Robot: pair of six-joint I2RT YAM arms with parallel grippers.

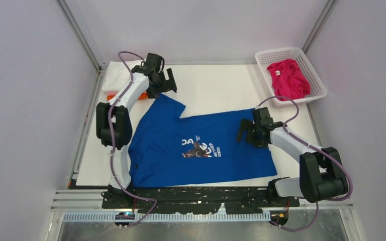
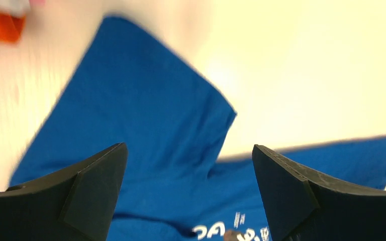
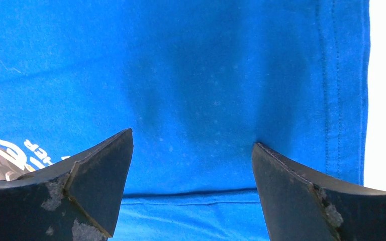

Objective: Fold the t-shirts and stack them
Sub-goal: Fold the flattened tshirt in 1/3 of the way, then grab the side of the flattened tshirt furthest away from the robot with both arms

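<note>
Two arm bases are seen at the near edge of the white table (image 1: 216, 90). Just beyond them the near side of the royal blue t-shirt (image 1: 156, 155) is laid almost along that edge, with only a thin strip of bare top in front. The shirt is spread flat, print up, across the middle. Open table is found to its right and over the far half.

Above the shirt's right part the right gripper (image 1: 242, 131) is held, its fingers (image 3: 95, 175) spread wide with nothing between them. Blue cloth and a stitched hem are seen straight beneath; whether they are touched cannot be told.

Farther back, the left gripper (image 1: 170, 86) is poised over the sleeve at the shirt's far left, likewise parted and empty, though that wrist view is blurred.

Behind it, in the far left corner, a folded white t-shirt (image 1: 115, 75) is seen, with an orange t-shirt (image 1: 111, 95) showing at its near side. At the far right a white lattice basket (image 1: 315, 75) is set by the table's edge, a crumpled magenta t-shirt (image 1: 287, 79) inside. Pale walls and metal uprights close off three sides.
</note>
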